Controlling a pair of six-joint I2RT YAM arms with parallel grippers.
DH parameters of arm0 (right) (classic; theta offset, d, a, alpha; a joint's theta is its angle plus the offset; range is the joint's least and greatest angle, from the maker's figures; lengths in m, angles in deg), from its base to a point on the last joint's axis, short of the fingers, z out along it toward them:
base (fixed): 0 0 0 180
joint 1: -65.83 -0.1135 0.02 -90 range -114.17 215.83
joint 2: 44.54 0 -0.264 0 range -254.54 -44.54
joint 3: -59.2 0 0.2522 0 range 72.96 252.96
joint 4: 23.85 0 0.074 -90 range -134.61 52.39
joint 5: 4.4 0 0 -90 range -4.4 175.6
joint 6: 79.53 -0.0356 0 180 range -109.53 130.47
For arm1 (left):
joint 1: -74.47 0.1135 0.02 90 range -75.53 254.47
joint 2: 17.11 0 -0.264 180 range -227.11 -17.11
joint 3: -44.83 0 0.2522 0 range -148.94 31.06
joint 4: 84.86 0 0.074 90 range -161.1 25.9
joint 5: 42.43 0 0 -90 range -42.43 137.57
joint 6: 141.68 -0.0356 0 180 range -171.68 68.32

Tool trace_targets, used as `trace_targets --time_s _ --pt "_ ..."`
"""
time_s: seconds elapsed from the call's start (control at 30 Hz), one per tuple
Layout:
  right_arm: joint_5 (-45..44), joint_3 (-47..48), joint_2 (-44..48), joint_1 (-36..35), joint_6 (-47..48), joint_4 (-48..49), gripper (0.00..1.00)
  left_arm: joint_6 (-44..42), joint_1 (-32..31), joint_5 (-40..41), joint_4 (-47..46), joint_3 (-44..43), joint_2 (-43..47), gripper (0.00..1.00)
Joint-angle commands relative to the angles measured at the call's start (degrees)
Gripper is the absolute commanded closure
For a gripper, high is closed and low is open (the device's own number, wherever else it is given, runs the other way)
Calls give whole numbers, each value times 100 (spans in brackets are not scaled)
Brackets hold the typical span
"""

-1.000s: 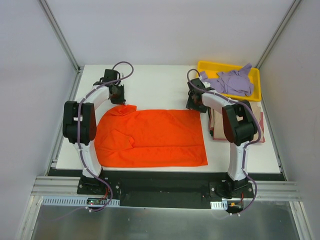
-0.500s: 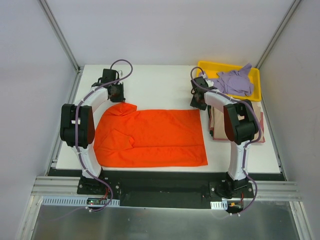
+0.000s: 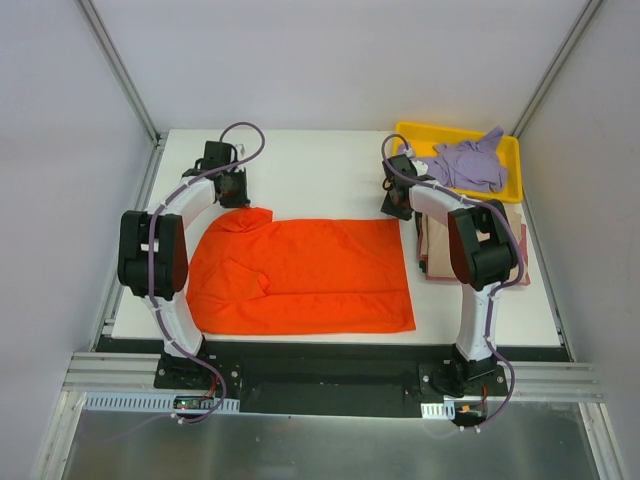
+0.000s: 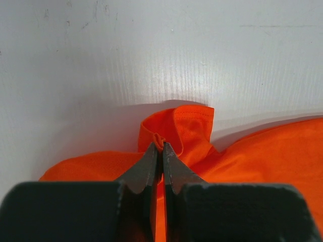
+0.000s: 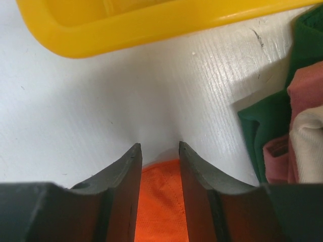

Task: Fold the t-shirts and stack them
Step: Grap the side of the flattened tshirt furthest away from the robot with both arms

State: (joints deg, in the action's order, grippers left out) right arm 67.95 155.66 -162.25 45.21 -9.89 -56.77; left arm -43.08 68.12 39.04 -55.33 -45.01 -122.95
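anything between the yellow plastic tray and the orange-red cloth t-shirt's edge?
No. In the right wrist view, only bare white tabletop separates the yellow plastic tray from the orange-red cloth t-shirt.

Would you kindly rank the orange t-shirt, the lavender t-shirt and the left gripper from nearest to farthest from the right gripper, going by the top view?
1. orange t-shirt: its far right corner lies between the right gripper's fingers.
2. lavender t-shirt: in the yellow tray, behind and to the right.
3. left gripper: far over on the left.
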Motion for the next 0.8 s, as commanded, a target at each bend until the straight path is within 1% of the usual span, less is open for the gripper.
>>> trace_targets --time_s 0.0,0.13,0.33,0.4,0.43,0.47,0.53,0.63,0.7,0.77 --pt "253 -227 46 -56 -109 -580 61 89 -16 -34 -56 66 398 100" --pt "218 -420 161 -56 -126 -624 58 98 -15 -26 -56 110 424 100" --pt "192 -597 319 -82 -144 -616 59 107 -15 -87 -74 154 450 100" --pt "218 -597 293 -82 -135 -589 65 107 -15 -96 -74 163 477 100" --pt "253 -588 266 -74 -135 -580 71 98 -15 -113 -83 172 486 100" --pt "271 -588 231 -74 -118 -537 74 89 -15 -148 -92 180 477 100" --pt "306 -518 196 -82 -21 -493 85 63 -15 -201 -92 180 486 100" --pt "323 -412 257 -100 128 -528 93 19 -15 -429 -109 242 582 100" --pt "350 -464 406 -144 260 -449 99 45 -15 -465 -153 373 705 100" --pt "385 -552 590 -188 339 -387 99 124 -15 -290 -171 531 854 100"
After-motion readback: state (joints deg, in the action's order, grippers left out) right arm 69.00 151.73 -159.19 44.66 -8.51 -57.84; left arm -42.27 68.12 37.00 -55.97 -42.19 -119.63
